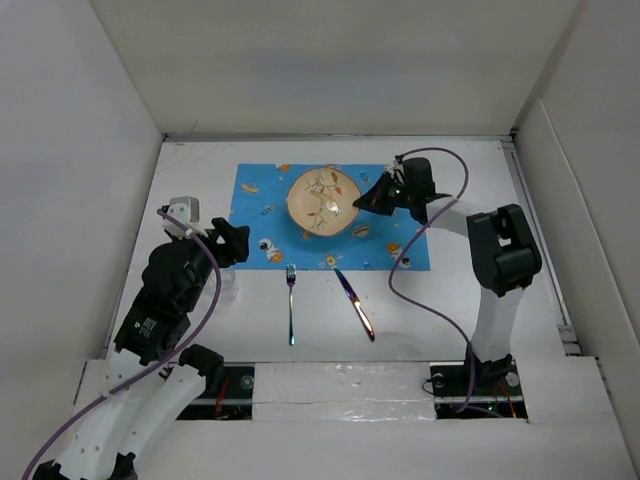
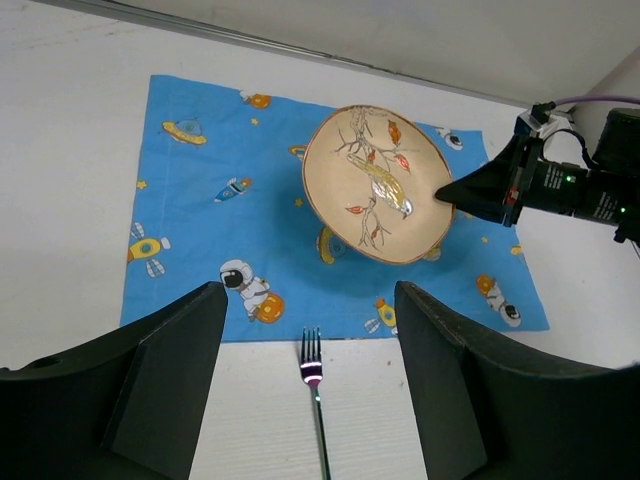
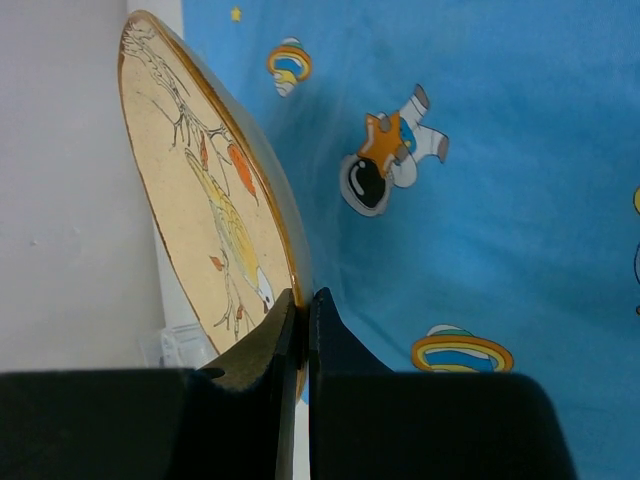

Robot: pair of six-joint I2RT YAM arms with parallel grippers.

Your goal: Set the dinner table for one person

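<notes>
The white dinner table (image 1: 250,330) carries a blue space-print placemat (image 1: 260,200). A beige plate with a bird drawing (image 1: 323,200) is over the placemat's middle. My right gripper (image 1: 368,198) is shut on the plate's right rim, seen edge-on in the right wrist view (image 3: 303,300) with the plate (image 3: 200,180) pinched between the fingers. A fork (image 1: 291,300) and a knife (image 1: 355,303) lie on the table just in front of the placemat. My left gripper (image 2: 308,305) is open and empty above the table, left of the placemat in the top view (image 1: 235,245).
White walls enclose the table at the back and both sides. A purple cable (image 1: 400,270) hangs from the right arm over the placemat's right end. A small clear object (image 1: 228,283) sits by the left arm.
</notes>
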